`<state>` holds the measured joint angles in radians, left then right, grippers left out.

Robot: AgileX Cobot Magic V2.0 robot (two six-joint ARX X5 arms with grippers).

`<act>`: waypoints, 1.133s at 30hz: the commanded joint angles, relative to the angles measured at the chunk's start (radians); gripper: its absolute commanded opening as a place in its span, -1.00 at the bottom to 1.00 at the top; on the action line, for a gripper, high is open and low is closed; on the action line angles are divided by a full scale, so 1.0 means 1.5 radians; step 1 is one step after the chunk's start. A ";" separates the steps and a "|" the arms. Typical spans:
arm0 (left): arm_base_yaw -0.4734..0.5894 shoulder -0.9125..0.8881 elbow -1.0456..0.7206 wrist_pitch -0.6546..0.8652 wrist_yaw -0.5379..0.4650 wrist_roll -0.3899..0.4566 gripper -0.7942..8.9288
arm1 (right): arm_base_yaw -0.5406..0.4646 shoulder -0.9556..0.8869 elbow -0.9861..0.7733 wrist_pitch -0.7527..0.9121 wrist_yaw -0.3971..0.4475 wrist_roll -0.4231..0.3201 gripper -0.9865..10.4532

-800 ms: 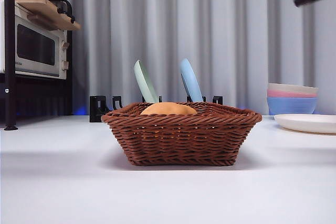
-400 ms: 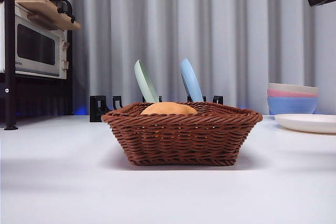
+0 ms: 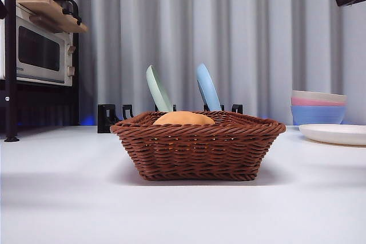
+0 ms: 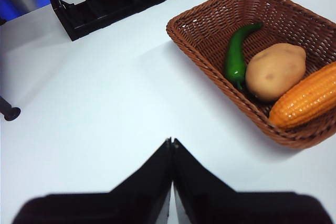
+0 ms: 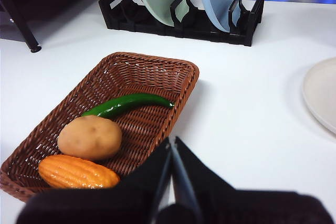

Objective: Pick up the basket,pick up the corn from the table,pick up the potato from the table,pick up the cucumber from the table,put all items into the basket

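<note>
The basket sits flat on the table with everything already inside: potato in the middle, corn on one side, cucumber on the other. Looks done, so the left gripper and right gripper hang clear, jaws pressed together, holding nothing.

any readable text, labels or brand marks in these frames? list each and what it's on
"TOSHIBA", probably: small dark lettering on the white microwave front, low at its left end in the front view; too small to be sure.
Partial dark letters on a white panel at the corner of the right wrist view, likely the same microwave: cut off and blurred, not readable.
No text on the basket, corn, potato, cucumber, plates or bowls.
</note>
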<state>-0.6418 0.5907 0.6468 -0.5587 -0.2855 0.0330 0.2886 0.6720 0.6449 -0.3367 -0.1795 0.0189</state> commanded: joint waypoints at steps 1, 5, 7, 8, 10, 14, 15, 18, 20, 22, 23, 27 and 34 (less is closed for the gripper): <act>0.012 -0.033 -0.004 -0.008 -0.014 0.031 -0.84 | 0.001 -0.001 -0.004 0.004 0.002 0.006 -0.82; 0.068 -0.088 -0.028 0.048 -0.010 0.031 -0.84 | 0.001 -0.001 -0.004 0.004 0.002 0.006 -0.82; 0.116 -0.127 -0.065 0.105 0.003 0.031 -0.84 | 0.001 -0.001 -0.004 0.004 0.002 0.006 -0.82; 0.139 -0.145 -0.084 0.133 0.009 0.031 -0.84 | 0.001 -0.001 -0.004 0.004 0.002 0.006 -0.82; 0.190 -0.188 -0.138 0.194 0.035 0.031 -0.84 | 0.001 -0.001 -0.004 0.004 0.002 0.006 -0.82; 0.279 -0.268 -0.242 0.265 0.111 0.031 -0.84 | 0.001 -0.001 -0.004 0.004 0.002 0.006 -0.82; 0.300 -0.286 -0.267 0.274 0.130 0.030 -0.84 | 0.001 -0.001 -0.004 0.004 0.002 0.006 -0.82; 0.344 -0.325 -0.324 0.285 0.162 0.030 -0.84 | 0.001 -0.001 -0.004 0.004 0.002 0.006 -0.82; 0.365 -0.347 -0.356 0.285 0.162 0.027 -0.84 | 0.001 -0.001 -0.004 0.004 0.002 0.006 -0.82; 0.378 -0.366 -0.384 0.282 0.162 0.027 -0.84 | 0.001 -0.001 -0.004 0.004 0.002 0.006 -0.82; 0.383 -0.373 -0.393 0.282 0.163 0.027 -0.84 | 0.001 -0.001 -0.004 0.004 0.002 0.006 -0.82; 0.394 -0.393 -0.426 0.281 0.169 0.017 -0.84 | 0.001 -0.001 -0.004 0.004 0.002 0.006 -0.82; 0.399 -0.393 -0.429 0.247 0.179 0.011 -0.84 | 0.001 -0.001 -0.004 0.004 0.002 0.006 -0.82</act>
<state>-0.0475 0.0048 0.0177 -0.1864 -0.0219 0.0586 0.2886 0.6720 0.6449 -0.3370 -0.1795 0.0189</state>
